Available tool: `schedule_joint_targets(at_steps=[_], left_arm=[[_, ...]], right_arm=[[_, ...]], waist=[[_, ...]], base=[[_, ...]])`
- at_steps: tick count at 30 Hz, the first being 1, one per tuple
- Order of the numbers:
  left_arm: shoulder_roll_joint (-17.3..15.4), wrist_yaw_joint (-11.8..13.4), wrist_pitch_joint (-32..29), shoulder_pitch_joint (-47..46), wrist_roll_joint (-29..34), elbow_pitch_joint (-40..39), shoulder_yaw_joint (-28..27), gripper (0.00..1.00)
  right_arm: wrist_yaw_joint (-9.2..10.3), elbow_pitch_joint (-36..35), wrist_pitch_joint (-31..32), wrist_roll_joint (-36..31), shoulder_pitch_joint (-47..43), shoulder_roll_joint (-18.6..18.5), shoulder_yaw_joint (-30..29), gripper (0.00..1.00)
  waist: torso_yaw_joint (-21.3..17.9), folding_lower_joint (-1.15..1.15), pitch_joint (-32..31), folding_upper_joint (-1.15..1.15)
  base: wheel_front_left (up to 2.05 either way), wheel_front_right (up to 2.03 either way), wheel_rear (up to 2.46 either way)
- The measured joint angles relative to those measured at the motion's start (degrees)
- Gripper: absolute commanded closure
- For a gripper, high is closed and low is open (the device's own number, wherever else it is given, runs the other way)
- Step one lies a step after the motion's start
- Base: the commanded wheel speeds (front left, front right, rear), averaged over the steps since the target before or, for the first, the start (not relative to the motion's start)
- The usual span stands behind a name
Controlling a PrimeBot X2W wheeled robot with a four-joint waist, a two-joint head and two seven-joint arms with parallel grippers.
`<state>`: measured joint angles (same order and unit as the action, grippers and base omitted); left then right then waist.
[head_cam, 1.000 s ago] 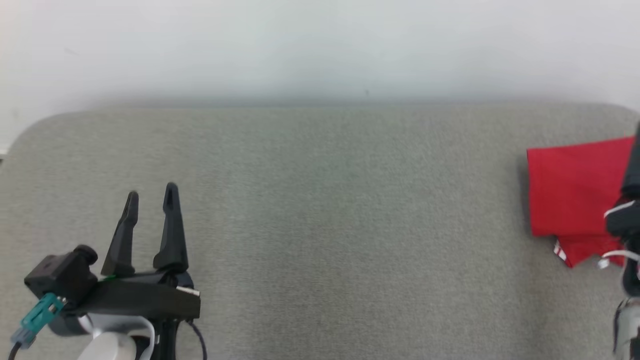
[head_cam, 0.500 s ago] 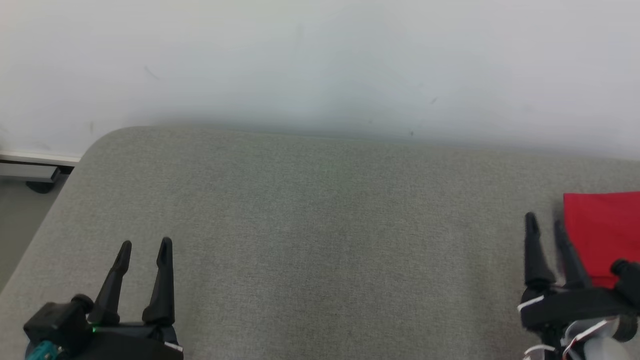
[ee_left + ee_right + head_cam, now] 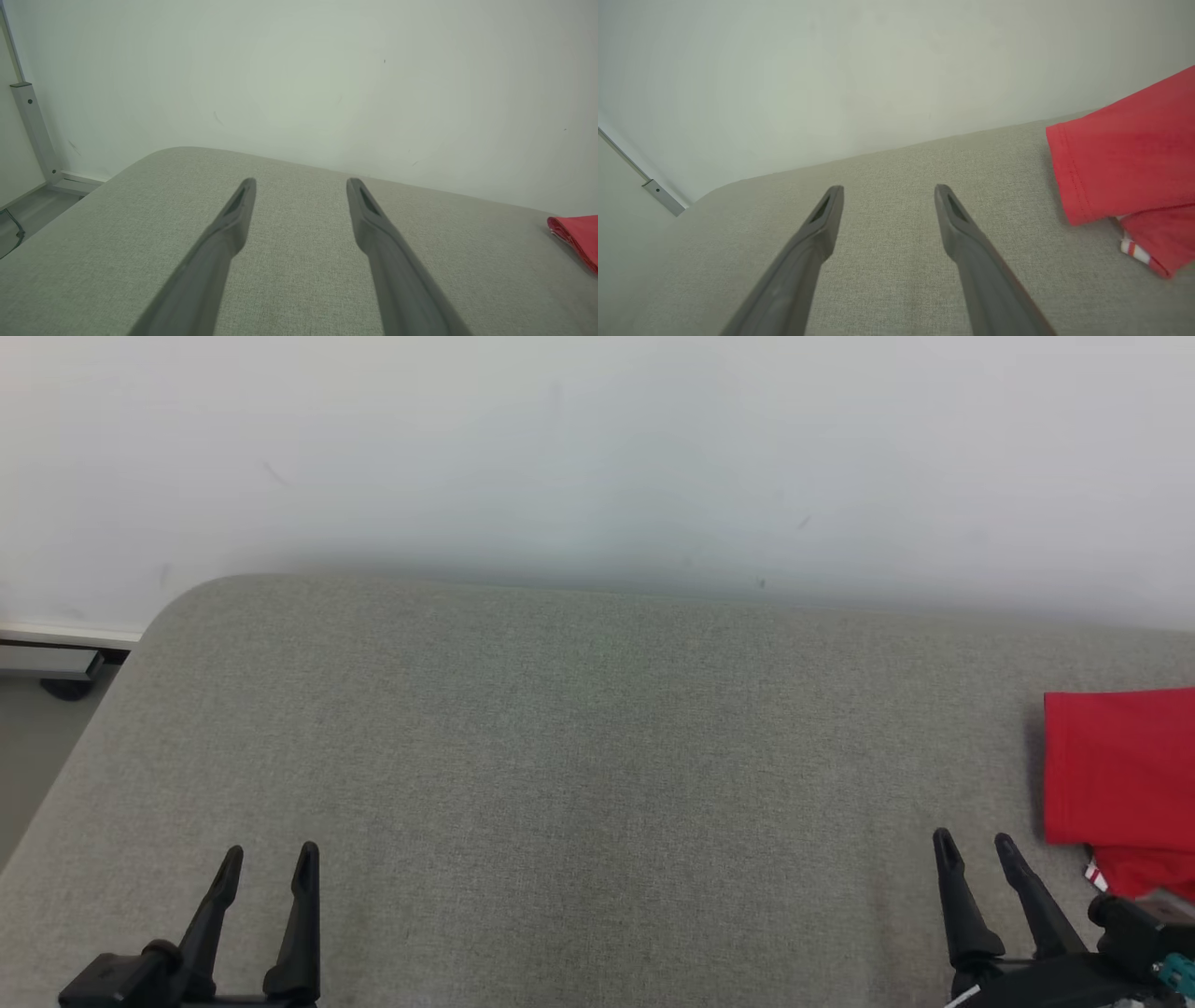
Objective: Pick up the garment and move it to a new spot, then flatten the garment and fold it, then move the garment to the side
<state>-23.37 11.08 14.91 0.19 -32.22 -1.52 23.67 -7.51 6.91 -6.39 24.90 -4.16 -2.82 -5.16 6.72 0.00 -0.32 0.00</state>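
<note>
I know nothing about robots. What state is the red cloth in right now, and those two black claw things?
red garment: folded in layers, lying flat at the right end of the grey surface, held by nothing.
left gripper: open, empty, over bare surface.
right gripper: open, empty, just left of the garment and apart from it.

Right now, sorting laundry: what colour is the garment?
The garment is red with white-striped trim; right wrist view shows it best.
</note>
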Motion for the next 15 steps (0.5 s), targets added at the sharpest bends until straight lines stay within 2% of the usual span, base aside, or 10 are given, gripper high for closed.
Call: schedule_joint_targets(at_steps=[3, 15], left_arm=[[0.4, 0.0, 0.0, 0.5, 0.5, 0.1, -0.5, 0.0], [3.0, 0.0, 0.0, 1.5, 1.9, -0.5, -3.3, 0.0]], right_arm=[[0.0, -1.0, 1.0, -2.7, -1.0, 0.0, -1.7, 0.0], [0.0, -3.6, 2.8, -3.2, -2.6, 0.0, -3.8, 0.0]], waist=[[-0.4, 0.0, 0.3, 0.0], [-2.1, 0.0, 1.0, 0.0]], base=[[0.0, 0.0, 0.0], [0.0, 0.0, 0.0]])
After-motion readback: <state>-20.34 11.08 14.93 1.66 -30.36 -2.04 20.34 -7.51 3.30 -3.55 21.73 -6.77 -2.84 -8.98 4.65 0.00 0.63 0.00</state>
